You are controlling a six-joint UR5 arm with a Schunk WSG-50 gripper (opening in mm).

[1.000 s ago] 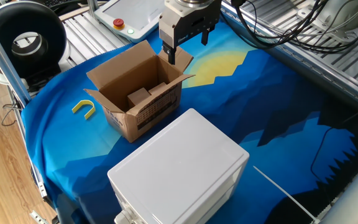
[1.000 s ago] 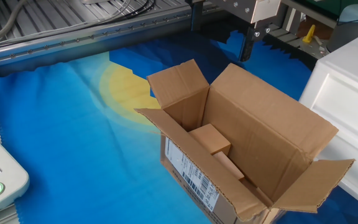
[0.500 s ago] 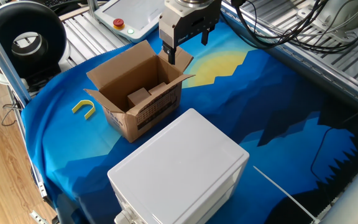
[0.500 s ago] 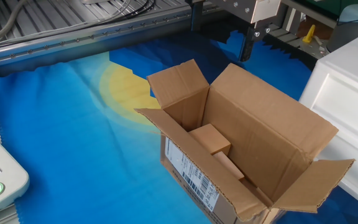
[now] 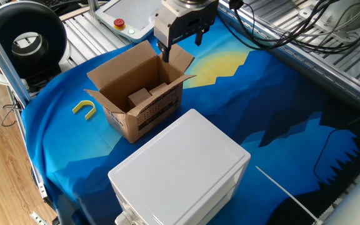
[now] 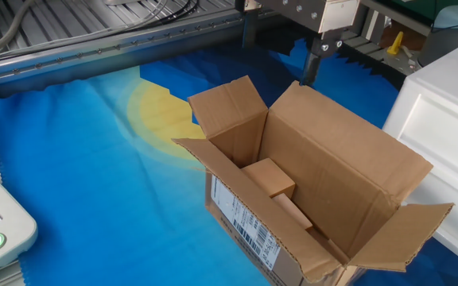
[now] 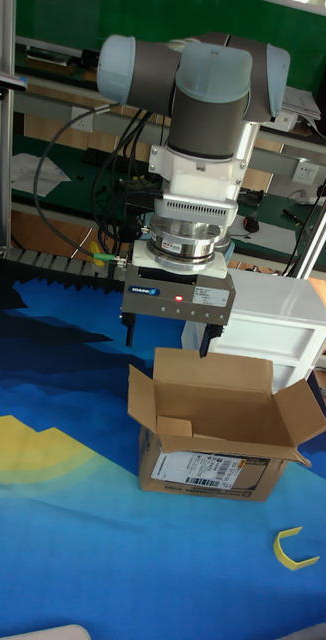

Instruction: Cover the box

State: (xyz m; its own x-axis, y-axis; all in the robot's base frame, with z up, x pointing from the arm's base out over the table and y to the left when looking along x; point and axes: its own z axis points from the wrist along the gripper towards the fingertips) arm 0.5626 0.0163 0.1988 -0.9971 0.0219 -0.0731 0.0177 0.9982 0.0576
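The box (image 5: 144,106) is a small brown carton on the blue cloth with all its top flaps standing open. A brown cardboard piece (image 6: 267,176) lies inside it. My gripper (image 5: 180,42) hangs open and holds nothing, just above and behind the rear flap (image 5: 179,57). In the other fixed view one finger (image 6: 312,65) hovers close behind the tall flap's (image 6: 348,155) top edge. The tall fixed view shows the gripper (image 7: 168,336) behind the box (image 7: 215,462) and off to its left, one finger behind the back flap's top edge and the other left of the flap.
A large white plastic box (image 5: 181,169) stands close beside the carton. On the cloth near the carton lies a yellow U-shaped piece (image 5: 85,109). A panel with a red button (image 5: 119,24) and metal rails border the far side. Cables (image 5: 280,31) hang at the upper right.
The gripper has shifted a little left in one fixed view, nearer the rear flap. It stays open. The box has not moved.
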